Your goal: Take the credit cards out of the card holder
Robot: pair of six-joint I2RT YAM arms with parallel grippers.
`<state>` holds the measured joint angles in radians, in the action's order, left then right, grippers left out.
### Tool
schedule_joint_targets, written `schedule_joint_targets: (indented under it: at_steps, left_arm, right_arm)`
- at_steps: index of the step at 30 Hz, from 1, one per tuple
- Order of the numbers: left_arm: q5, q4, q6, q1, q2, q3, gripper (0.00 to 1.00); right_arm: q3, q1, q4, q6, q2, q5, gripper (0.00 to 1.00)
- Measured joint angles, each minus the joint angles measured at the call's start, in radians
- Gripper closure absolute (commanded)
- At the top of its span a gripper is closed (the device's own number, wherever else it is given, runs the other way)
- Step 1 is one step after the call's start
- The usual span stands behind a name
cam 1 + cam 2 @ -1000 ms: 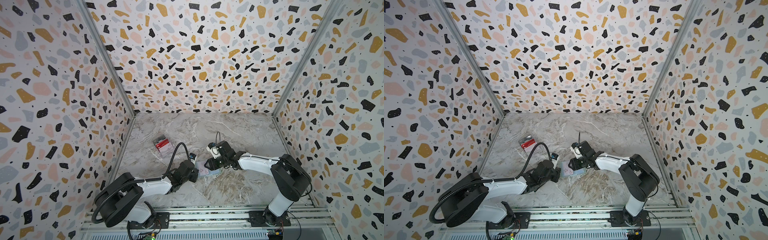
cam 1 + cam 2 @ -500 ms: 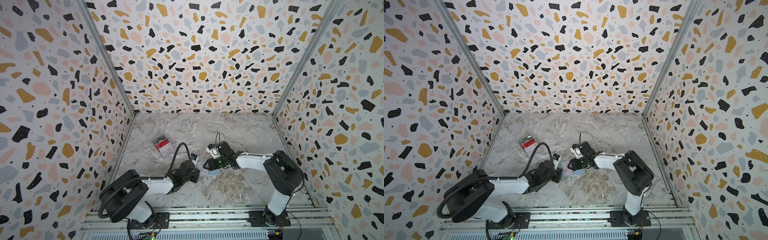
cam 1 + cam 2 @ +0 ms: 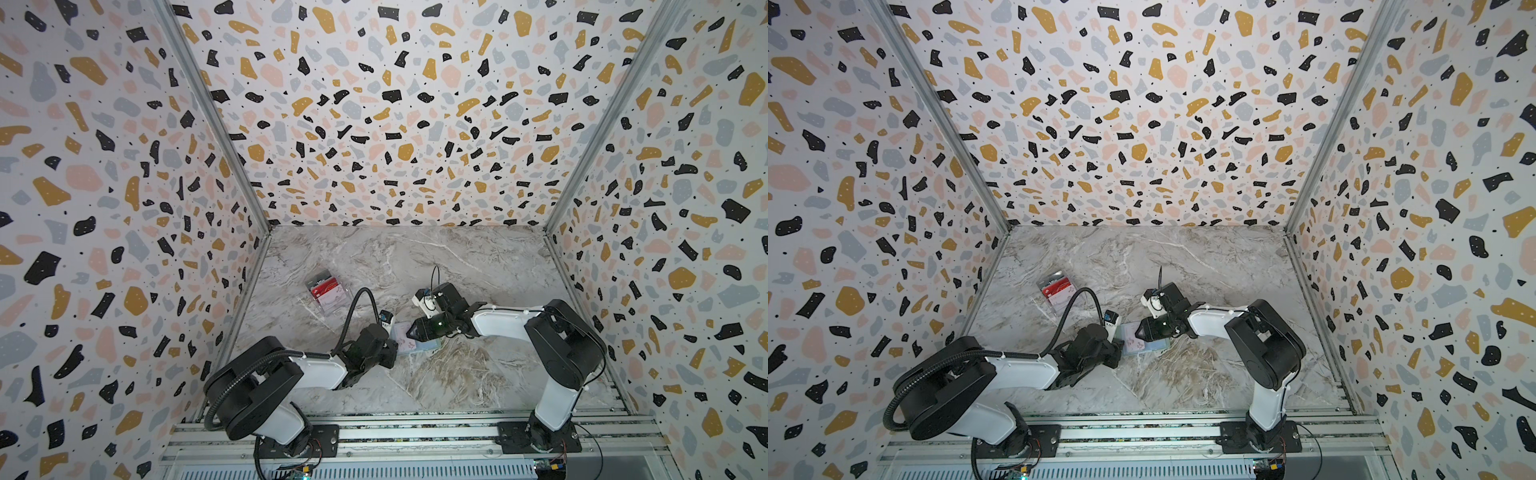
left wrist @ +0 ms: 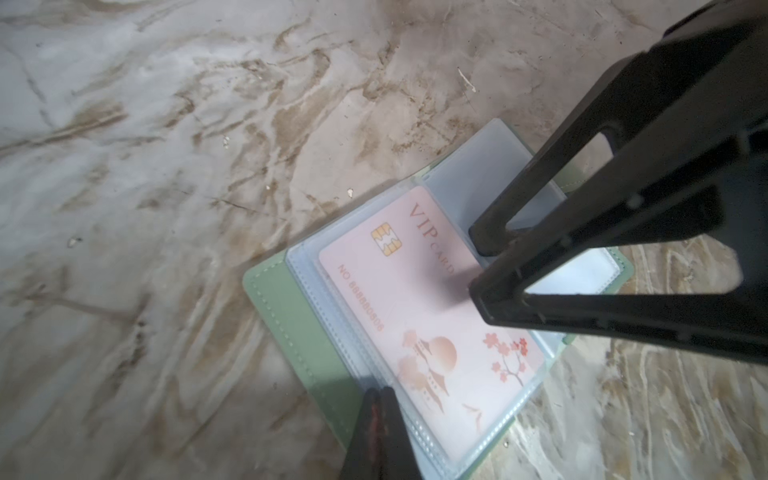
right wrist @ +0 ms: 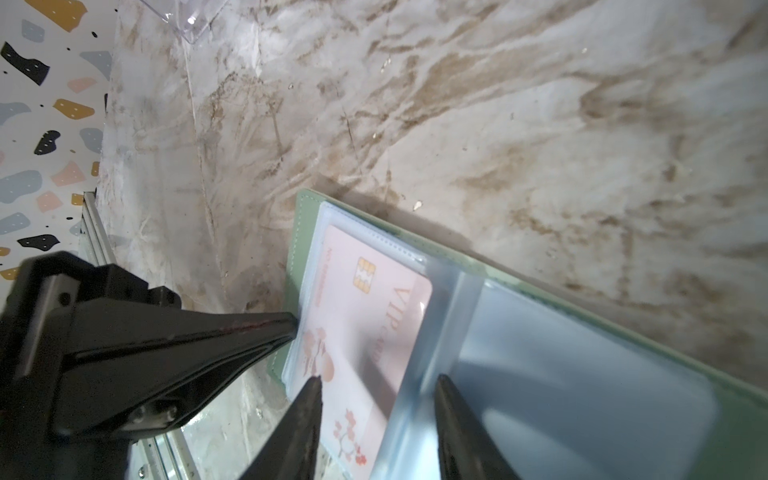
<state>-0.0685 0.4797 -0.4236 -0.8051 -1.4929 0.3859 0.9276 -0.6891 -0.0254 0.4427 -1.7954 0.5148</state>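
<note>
Card holder (image 4: 291, 316), open flat; pink card (image 4: 415, 299) in sleeve.
Left gripper (image 4: 378, 395) closed, tip on holder's left edge; right gripper (image 5: 376, 386) part-open, gripping nothing, tips at card's right edge; marble table (image 3: 457, 257) open beyond.

Cannot read, in both top views just below mid-frame, the print on the pink card (image 3: 405, 341) or the red and dark contents of the clear box (image 3: 328, 293). Loses both ends of the card holder (image 3: 430, 344) under the left gripper (image 3: 394, 349) and right gripper (image 3: 410, 332). In the left wrist view, masks the tail of the card's lettering and part of the sleeves (image 4: 469, 183) behind the right gripper; crops the left gripper to its tips. In the right wrist view, blurs the nearest sleeve, crops the box to one corner.
</note>
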Motion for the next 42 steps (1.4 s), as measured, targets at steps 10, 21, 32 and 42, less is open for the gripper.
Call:
schedule_joint_targets:
  at_steps: [10,21,32,42]
  left_arm:
    - [0.000,0.023,-0.007,0.000,-0.004,-0.011,1.00]
    - [0.000,0.047,-0.013,0.000,-0.019,-0.011,1.00]
    - [0.000,0.064,-0.020,0.000,-0.028,-0.011,1.00]
    - [0.000,0.074,-0.037,0.000,-0.031,-0.014,1.00]
  right_arm:
    - [0.030,0.005,0.007,-0.003,-0.026,0.057,0.61]
    - [0.030,0.013,0.013,-0.002,-0.029,0.095,0.65]
    - [-0.078,0.080,-0.166,0.106,-0.029,0.294,0.65]
    - [-0.115,0.081,-0.326,0.212,-0.029,0.387,0.66]
